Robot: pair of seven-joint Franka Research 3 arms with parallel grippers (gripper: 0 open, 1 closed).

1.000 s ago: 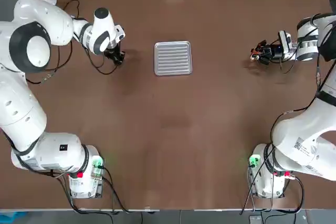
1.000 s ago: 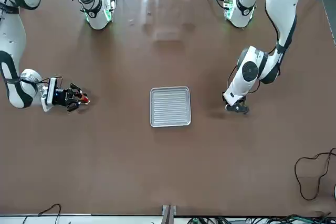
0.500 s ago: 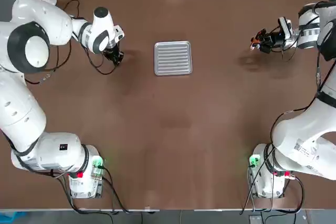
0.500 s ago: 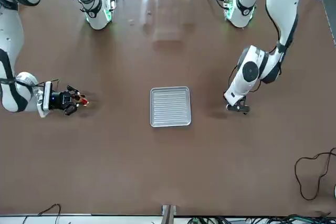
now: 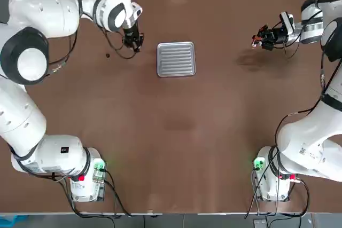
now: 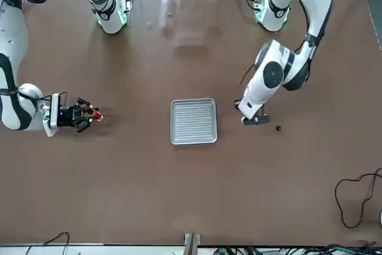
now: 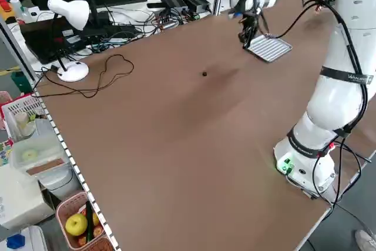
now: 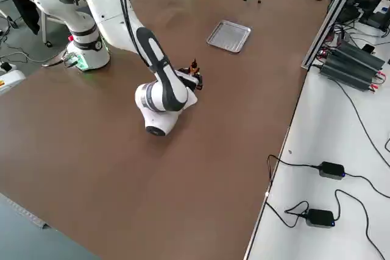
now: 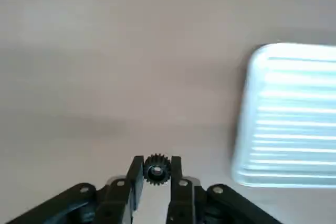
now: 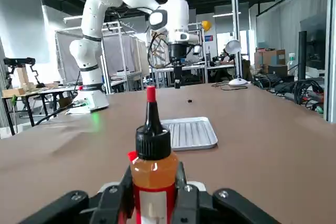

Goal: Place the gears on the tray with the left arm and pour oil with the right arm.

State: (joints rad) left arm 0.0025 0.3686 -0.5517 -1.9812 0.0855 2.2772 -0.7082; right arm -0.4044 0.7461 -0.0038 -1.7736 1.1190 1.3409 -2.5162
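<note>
**One gear aloft, oil bottle waiting at the far side**

Your left gripper is closed on a small dark gear, pinched by its toothed rim between the two fingertips and hanging just beside the ribbed silver tray, not yet over it. The second gear lies alone on the desk, on the side of that gripper away from the tray. The tray itself carries nothing.

Across the desk, well apart from the tray, your right gripper is clamped around the lower body of the oil bottle, which stands upright in the wrist view with its dark collar and slim red nozzle on top.

A judgement on handling: the gear looks light, rigid and hard, so crushing is no worry, but a disc this small held by its teeth could twist or flick out if the fingers part unevenly. Lower it close to the ribs before you let go, or it may roll along a groove. The bottle looks like soft plastic; the hold low on its body should suit tipping, though squeezing harder could push oil out early. Keep it upright until the nozzle is over the tray.
</note>
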